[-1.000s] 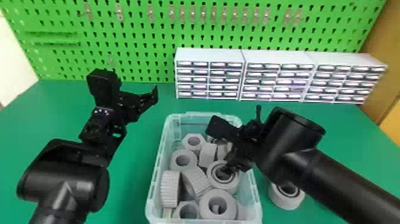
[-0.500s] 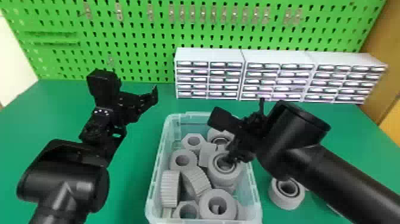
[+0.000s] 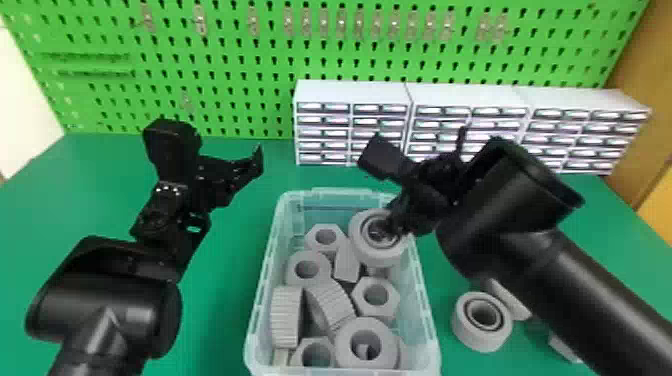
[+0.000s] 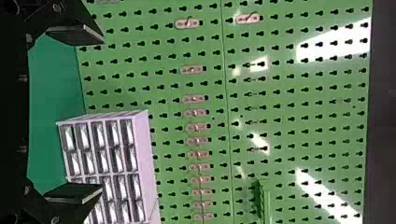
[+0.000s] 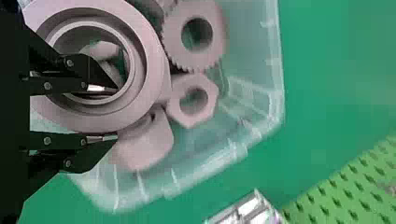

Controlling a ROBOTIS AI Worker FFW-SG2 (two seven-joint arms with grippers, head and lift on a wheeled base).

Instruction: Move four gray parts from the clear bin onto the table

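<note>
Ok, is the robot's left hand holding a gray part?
No, the left gripper is open, with nothing held between its fingers.

No words or numbers can be read here.
</note>
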